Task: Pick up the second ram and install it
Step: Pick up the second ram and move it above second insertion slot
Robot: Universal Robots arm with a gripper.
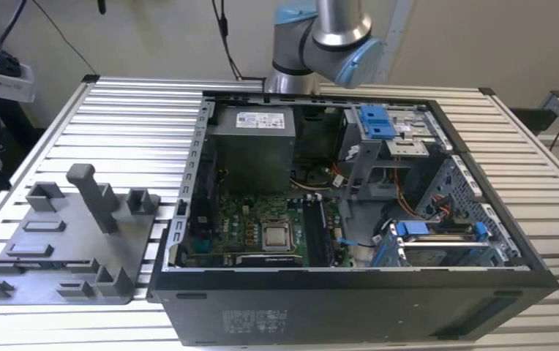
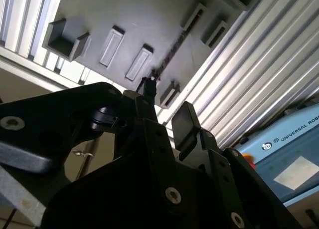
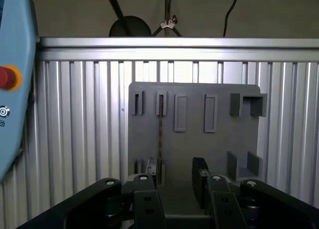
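- The slatted metal table (image 3: 75,139) spreads out beyond the jaws on every side.
- The open computer case (image 1: 358,307) stands on that table in the exterior view. It plays no part in the reach at hand.
- A grey fixture plate (image 3: 219,149) lies flat straight ahead of the jaws, and its rows of slots and small blocks face them.
- The gripper (image 3: 174,174) points at this plate. Its jaws stand moderately apart with clear space between the fingertips (image 3: 200,171), and they hold nothing.
- The second ram (image 3: 160,131) sits on its thin edge in one slot of the plate, just ahead of the jaws and apart from them.
- In the first wrist view its line falls inside the gap but much closer to one finger than the other, so I judge the jaws slightly off-centre.
- Its long axis runs crosswise to the line joining the two fingers, so its flat faces look toward the pads.
- The ram's near end is cut off behind one finger, its surface detail is hard to make out, and the height of the tips above it cannot be told.
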